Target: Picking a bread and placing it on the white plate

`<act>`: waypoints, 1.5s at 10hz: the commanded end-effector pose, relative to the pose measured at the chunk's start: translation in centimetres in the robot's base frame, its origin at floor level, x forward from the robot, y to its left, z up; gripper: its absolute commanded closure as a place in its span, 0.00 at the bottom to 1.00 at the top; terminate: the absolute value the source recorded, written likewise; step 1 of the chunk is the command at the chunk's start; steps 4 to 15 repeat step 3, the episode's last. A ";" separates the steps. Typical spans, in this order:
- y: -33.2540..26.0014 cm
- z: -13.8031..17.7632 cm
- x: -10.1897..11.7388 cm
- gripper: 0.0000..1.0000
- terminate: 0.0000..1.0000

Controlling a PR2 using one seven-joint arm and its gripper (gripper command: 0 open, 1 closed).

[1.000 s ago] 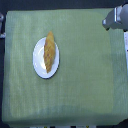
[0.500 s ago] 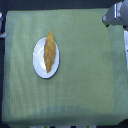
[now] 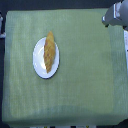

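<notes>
The golden-orange bread (image 3: 49, 51) lies lengthwise on the round white plate (image 3: 39, 64), left of the cloth's centre in the exterior view. Its tapered ends point toward the far and near edges. At the top right corner of the view is my gripper (image 3: 107, 21), far from the plate and above the cloth's far right corner. Only its grey body shows clearly. The fingers are too blurred and small to tell whether they stand open or shut. Nothing visible is held in them.
A green cloth (image 3: 85, 75) covers the table. Dark floor borders it on the left and top. A light strip runs down the exterior view's right edge (image 3: 125, 55).
</notes>
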State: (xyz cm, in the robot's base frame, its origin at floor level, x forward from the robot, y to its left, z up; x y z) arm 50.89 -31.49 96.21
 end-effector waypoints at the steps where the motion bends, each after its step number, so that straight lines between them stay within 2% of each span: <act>1: 0.5 -0.1 -0.4 0.00 0.00; 2: -0.2 -0.2 -0.6 0.00 0.00; 3: -0.7 -0.4 -0.5 0.00 1.00; 15: -0.7 -0.4 -0.5 0.00 1.00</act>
